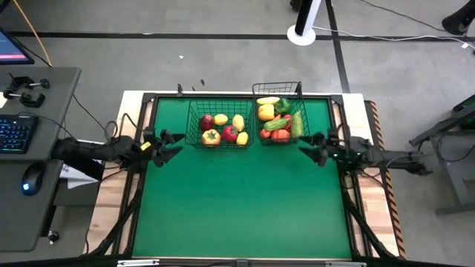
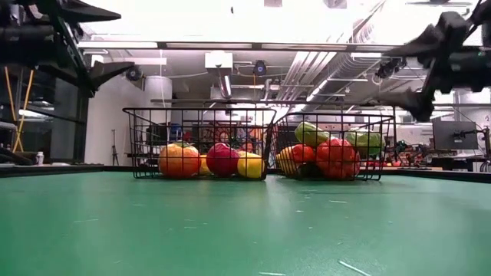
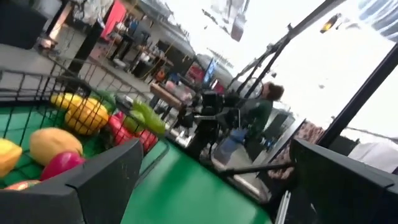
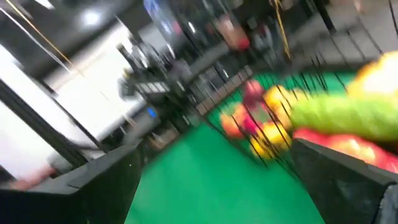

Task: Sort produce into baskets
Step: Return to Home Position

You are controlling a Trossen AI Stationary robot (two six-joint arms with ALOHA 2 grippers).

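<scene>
Left end effector [image 1: 177,144] and right end effector [image 1: 306,147] are hovering empty, fingers spread, at opposite sides of the green-topped table [image 1: 245,200], small toy fruits and vegetables [image 1: 229,133] all sitting in the black wire-mesh left basket [image 1: 190,122] and matching right basket [image 1: 276,87]; retracting level, away from the rims, is looking safest.

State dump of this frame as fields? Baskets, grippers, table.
left basket: far side of mat, red and yellow produce inside
right basket: right beside it, green, yellow and red pieces inside
green mat: all visible produce is in baskets
left gripper: open, empty, over mat's left edge
right gripper: open, empty, over mat's right edge
</scene>
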